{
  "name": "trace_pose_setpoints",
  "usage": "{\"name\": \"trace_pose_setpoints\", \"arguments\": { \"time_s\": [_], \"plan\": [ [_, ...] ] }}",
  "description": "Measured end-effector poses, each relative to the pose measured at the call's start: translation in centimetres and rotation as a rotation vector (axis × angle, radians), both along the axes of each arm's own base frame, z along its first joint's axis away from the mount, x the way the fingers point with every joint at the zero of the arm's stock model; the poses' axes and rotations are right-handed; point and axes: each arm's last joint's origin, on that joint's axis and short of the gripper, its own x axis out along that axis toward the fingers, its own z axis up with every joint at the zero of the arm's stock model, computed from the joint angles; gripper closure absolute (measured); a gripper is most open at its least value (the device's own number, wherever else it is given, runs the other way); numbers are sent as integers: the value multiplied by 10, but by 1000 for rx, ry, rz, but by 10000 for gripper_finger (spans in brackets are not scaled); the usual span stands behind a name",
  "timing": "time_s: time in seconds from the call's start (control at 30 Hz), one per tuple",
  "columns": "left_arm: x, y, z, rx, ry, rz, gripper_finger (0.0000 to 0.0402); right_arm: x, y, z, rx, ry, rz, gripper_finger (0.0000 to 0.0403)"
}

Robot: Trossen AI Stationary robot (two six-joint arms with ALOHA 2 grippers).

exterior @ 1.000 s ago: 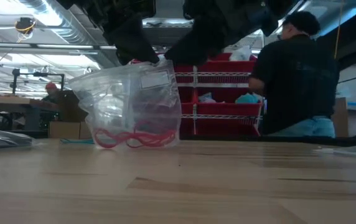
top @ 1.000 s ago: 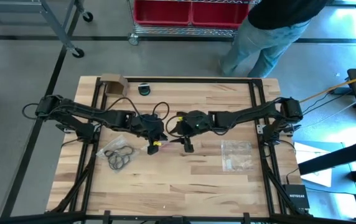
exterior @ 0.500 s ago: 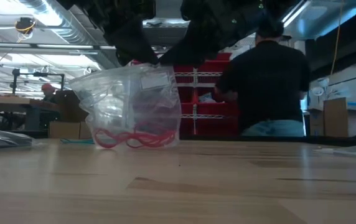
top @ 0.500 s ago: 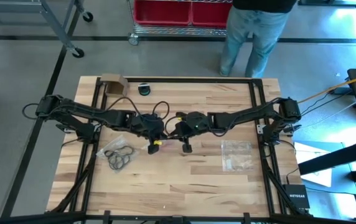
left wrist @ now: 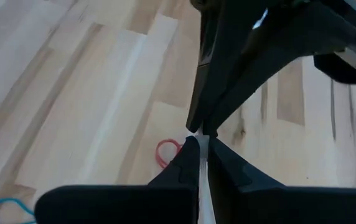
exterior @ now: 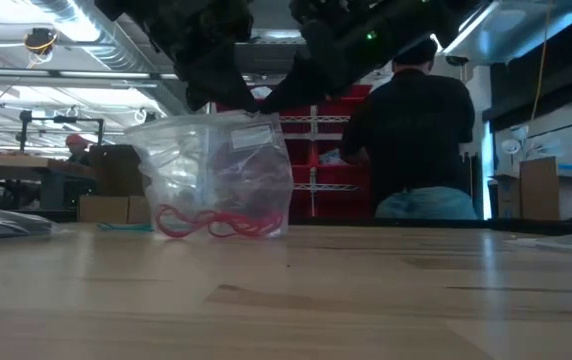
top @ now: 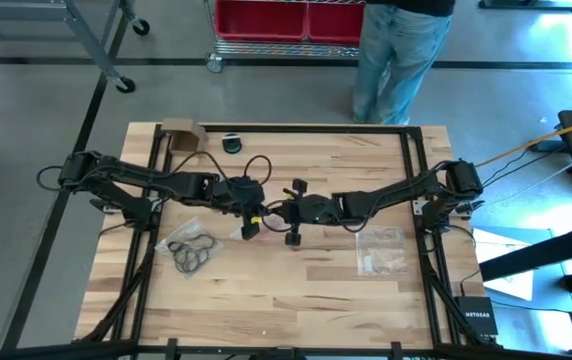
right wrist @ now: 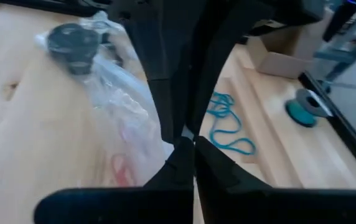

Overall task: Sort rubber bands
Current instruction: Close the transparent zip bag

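Note:
A clear zip bag (exterior: 216,170) with red rubber bands (exterior: 211,222) in its bottom stands mid-table, held up by its top between my two grippers. My left gripper (left wrist: 200,142) and my right gripper (right wrist: 189,144) meet tip to tip over it, both shut on the bag's top edge. In the low view the left gripper (exterior: 224,98) is on the bag's left top and the right gripper (exterior: 271,98) on its right top. Black rubber bands (top: 192,251) lie left of the bag. Teal rubber bands (right wrist: 226,127) lie on the wood farther back. My left gripper pinches the bag's top edge (left wrist: 202,171) between its two fingers, slanting down from the table's left. The bag hangs below the fingers, and its bottom (exterior: 216,234) seems to rest on the table. My right gripper pinches the top edge (right wrist: 169,144) between its two fingers, slanting down from the table's right, facing the left gripper. The clear wall sags away from the fingers toward the table.
A second clear bag (top: 379,249) lies flat at the right. A cardboard box (top: 179,132) and a tape roll (top: 231,143) stand at the far edge. A person (exterior: 416,140) stands beyond the table by red bins. The near half of the table shows bare wood.
My right gripper has turned at the wrist, sunk slightly toward the bag's top and shut on its edge. The bag's top has drawn flatter and the bag has shifted a little to the right. The person behind the table has walked leftward.

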Motion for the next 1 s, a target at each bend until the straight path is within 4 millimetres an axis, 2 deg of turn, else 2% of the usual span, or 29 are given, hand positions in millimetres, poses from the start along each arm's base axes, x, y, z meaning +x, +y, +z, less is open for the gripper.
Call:
{"name": "trace_pose_setpoints", "arguments": {
  "time_s": [0.37,0.73,1.0],
  "plan": [
    [-9,-6,-8,-60,132,-24,398,-8,-5,-7,-102,101,-184,403],
    [-22,-11,-17,-33,287,-33,398,-23,-6,12,-102,129,-166,403],
    [-25,-8,-17,24,330,-98,395,-24,-4,14,-49,133,-100,402]
  ]
}}
